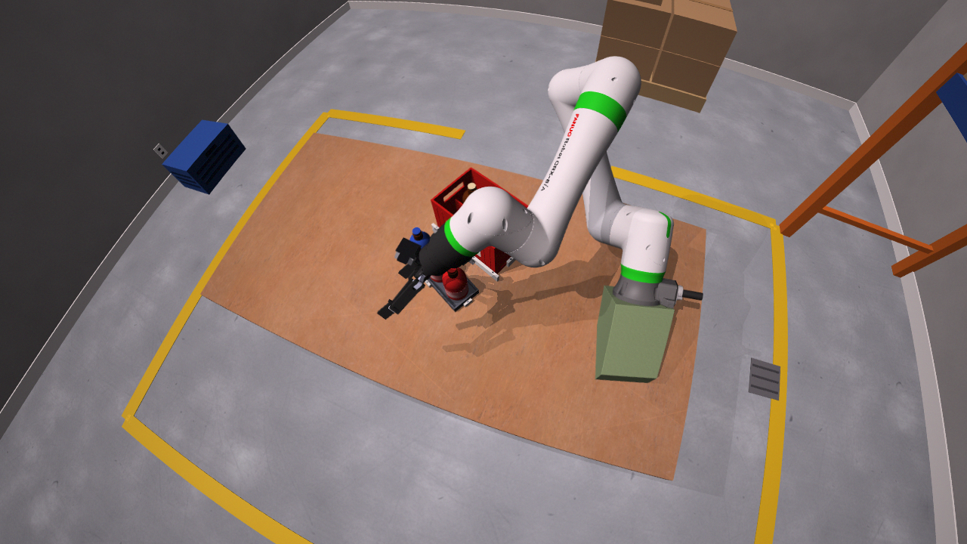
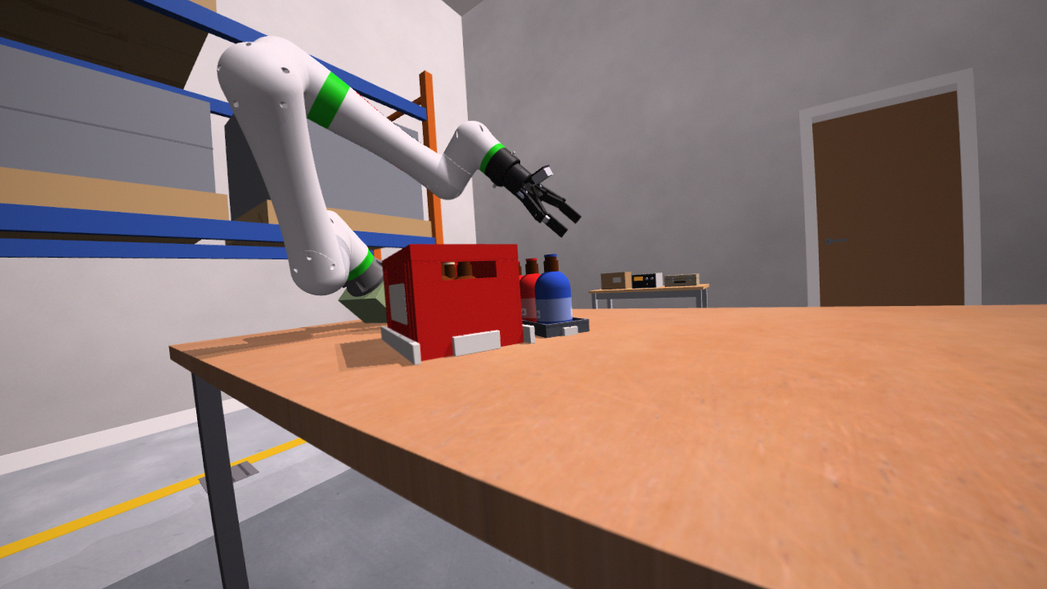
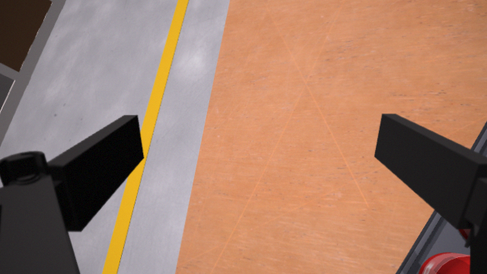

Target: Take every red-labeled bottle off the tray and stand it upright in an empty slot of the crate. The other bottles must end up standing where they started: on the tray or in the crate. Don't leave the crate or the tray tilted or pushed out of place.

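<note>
The red crate stands on the table with brown bottles inside; in the overhead view the crate is largely hidden by my arm. Beside it the dark tray holds a blue-labeled bottle and two red-labeled bottles. The overhead view shows a red-labeled bottle on the tray and the blue bottle. My gripper is open and empty, well above the tray. In the wrist view the gripper looks at bare table, with a red bottle top at the lower right corner.
White stop blocks sit at the crate's base. The table edge and a yellow floor line lie between the fingers in the wrist view. My green base pedestal stands at the table's right side.
</note>
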{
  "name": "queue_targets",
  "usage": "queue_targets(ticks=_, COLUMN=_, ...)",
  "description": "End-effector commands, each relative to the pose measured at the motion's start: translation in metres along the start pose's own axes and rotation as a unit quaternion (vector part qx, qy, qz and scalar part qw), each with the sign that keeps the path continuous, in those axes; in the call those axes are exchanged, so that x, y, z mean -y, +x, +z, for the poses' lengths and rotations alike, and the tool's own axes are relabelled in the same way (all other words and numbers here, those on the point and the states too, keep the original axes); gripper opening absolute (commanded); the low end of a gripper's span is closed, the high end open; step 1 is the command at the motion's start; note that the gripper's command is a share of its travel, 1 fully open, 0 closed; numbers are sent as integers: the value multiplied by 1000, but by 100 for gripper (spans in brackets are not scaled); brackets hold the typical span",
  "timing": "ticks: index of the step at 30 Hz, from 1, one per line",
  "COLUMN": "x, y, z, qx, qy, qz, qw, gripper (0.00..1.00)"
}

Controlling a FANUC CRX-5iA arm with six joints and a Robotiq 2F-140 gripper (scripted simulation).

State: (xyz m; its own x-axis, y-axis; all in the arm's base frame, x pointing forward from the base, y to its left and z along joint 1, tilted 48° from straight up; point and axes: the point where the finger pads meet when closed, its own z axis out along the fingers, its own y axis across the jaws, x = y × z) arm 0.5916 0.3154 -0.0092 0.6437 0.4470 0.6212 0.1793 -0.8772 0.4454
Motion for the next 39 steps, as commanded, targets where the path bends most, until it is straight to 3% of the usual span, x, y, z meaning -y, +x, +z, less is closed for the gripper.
queue_targets(ticks=1, x=-34, y=24, z=-5, qx=-2, qy=-33, qz=-8, qw=999, gripper=100)
queue_targets(ticks=3, x=-52, y=34, z=-9, qx=-1, qy=-48, qz=-12, qw=999, gripper=100)
queue_targets(ticks=5, x=-52, y=34, z=-9, qx=-1, qy=-48, qz=-12, qw=999, gripper=100)
queue_targets(ticks=6, x=-77, y=45, z=-14, qx=1, qy=-70, qz=-18, qw=997, gripper=100)
queue_targets(ticks=19, x=-191, y=69, z=-51, qx=48, qy=-159, qz=-45, qw=985, gripper=100)
queue_targets(ticks=22, x=-200, y=69, z=-55, qx=54, qy=-164, qz=-47, qw=984, gripper=100)
queue_targets(ticks=23, x=-224, y=68, z=-67, qx=74, qy=-180, qz=-54, qw=979, gripper=100)
queue_targets(ticks=30, x=-276, y=57, z=-97, qx=131, qy=-204, qz=-74, qw=968, gripper=100)
queue_targets(ticks=37, x=-322, y=33, z=-134, qx=204, qy=-208, qz=-98, qw=952, gripper=100)
queue_targets(ticks=39, x=-322, y=33, z=-134, qx=204, qy=-208, qz=-98, qw=952, gripper=100)
